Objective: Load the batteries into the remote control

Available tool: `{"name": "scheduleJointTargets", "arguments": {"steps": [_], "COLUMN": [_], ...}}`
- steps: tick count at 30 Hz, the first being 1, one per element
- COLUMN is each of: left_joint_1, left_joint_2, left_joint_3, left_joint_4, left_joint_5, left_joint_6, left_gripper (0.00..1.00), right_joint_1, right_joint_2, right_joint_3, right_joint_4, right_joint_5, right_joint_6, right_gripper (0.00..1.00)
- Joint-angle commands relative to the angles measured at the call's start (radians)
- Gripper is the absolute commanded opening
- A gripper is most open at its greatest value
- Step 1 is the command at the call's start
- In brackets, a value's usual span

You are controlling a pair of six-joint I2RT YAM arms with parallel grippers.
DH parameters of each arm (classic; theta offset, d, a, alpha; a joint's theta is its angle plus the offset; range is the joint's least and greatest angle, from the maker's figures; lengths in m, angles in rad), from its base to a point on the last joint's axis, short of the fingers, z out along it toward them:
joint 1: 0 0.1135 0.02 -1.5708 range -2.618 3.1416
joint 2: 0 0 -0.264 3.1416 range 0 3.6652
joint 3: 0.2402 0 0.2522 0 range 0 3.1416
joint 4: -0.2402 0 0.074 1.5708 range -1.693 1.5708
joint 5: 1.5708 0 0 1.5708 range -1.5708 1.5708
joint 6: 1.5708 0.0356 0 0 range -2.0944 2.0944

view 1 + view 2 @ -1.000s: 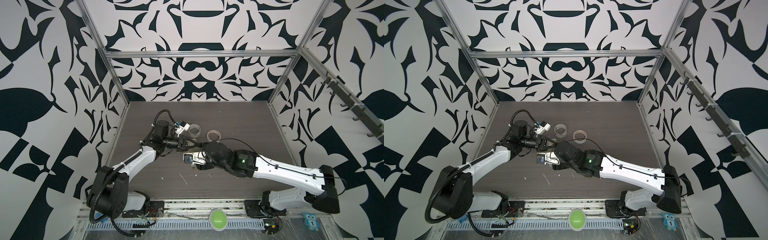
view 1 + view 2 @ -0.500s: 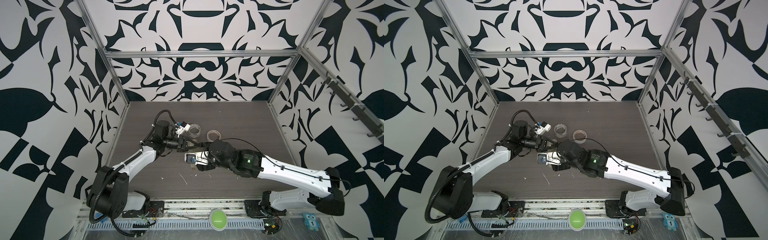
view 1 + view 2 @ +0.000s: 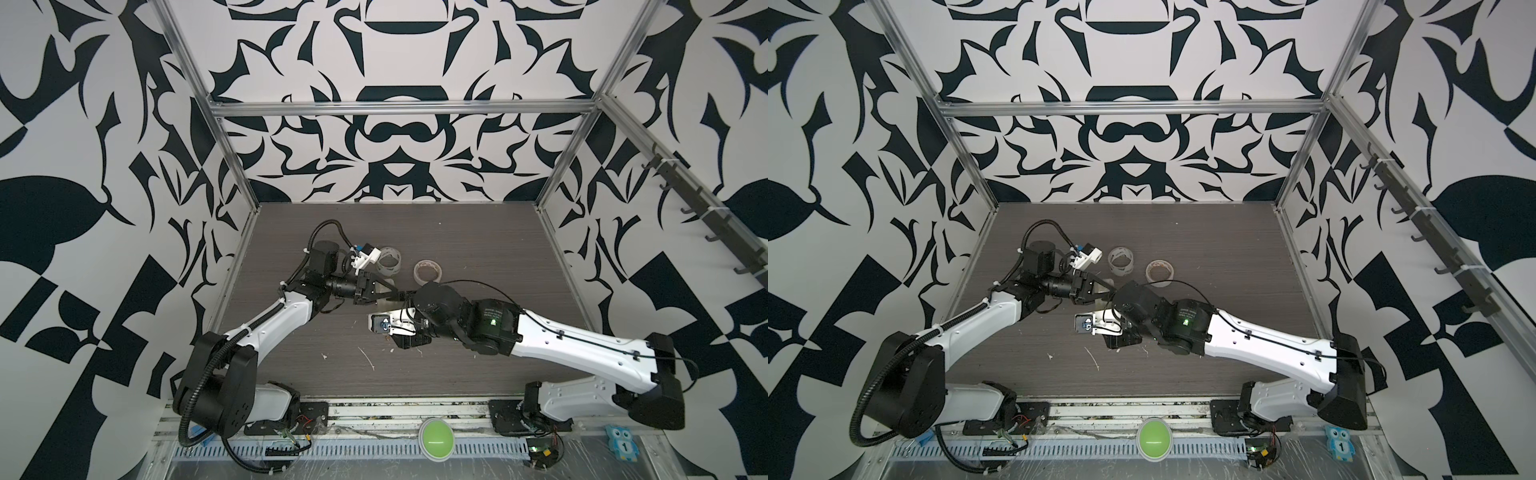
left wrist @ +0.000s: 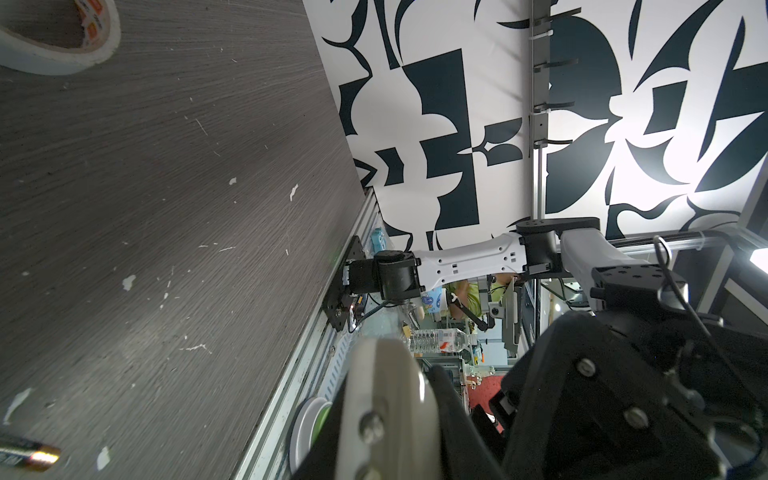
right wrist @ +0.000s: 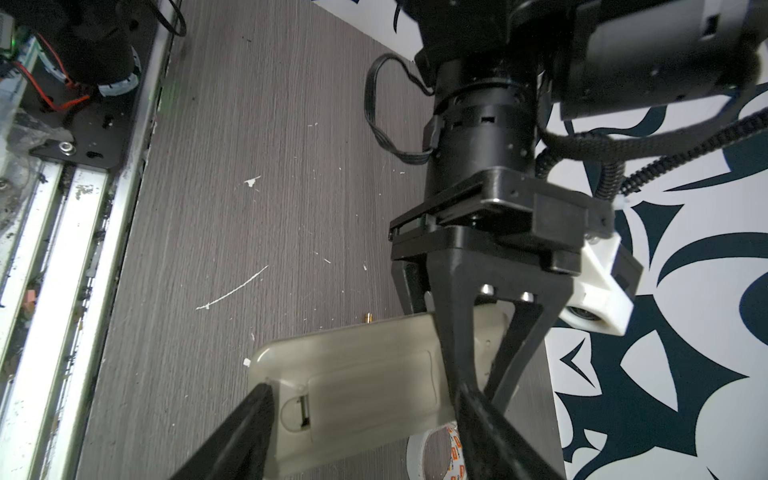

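In the right wrist view the white remote control [image 5: 365,374] hangs above the table, back side up, with its battery cover in place. My left gripper [image 3: 397,296] [image 5: 478,374] is shut on one end of it. My right gripper [image 5: 365,395] stands open over the remote's back, one finger [image 5: 257,419] at the free end and the other by the left gripper's fingers. One of the batteries [image 4: 29,455], dark with a gold end, lies on the table in the left wrist view. Both top views hide the remote under the two wrists.
Two tape rolls [image 3: 388,262] [image 3: 428,271] stand behind the grippers, and one of them [image 5: 436,453] shows just under the remote. White flecks [image 3: 368,357] dot the dark tabletop. A green button [image 3: 435,434] sits on the front rail.
My right arm has moved its gripper slightly toward the front rail. The left arm and the remote have stayed where they were.
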Motion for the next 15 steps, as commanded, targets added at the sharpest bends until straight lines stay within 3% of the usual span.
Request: {"name": "scheduleJointTargets", "arguments": {"steps": [1,15], "left_joint_1": [-0.003,-0.003], "left_joint_2": [-0.014,-0.017], "left_joint_3": [0.029,0.027], "left_joint_4": [-0.006,-0.006], "left_joint_5": [0.022,0.022], "left_joint_6": [0.009,0.010], "left_gripper": [0.00,0.00], "right_joint_1": [-0.003,-0.009], "right_joint_2": [0.002,0.001], "right_joint_3": [0.020,0.018], "right_joint_4": [0.007,0.016], "right_joint_5": [0.015,0.064], "right_joint_6": [0.005,-0.002], "right_gripper": [0.73,0.72]}}
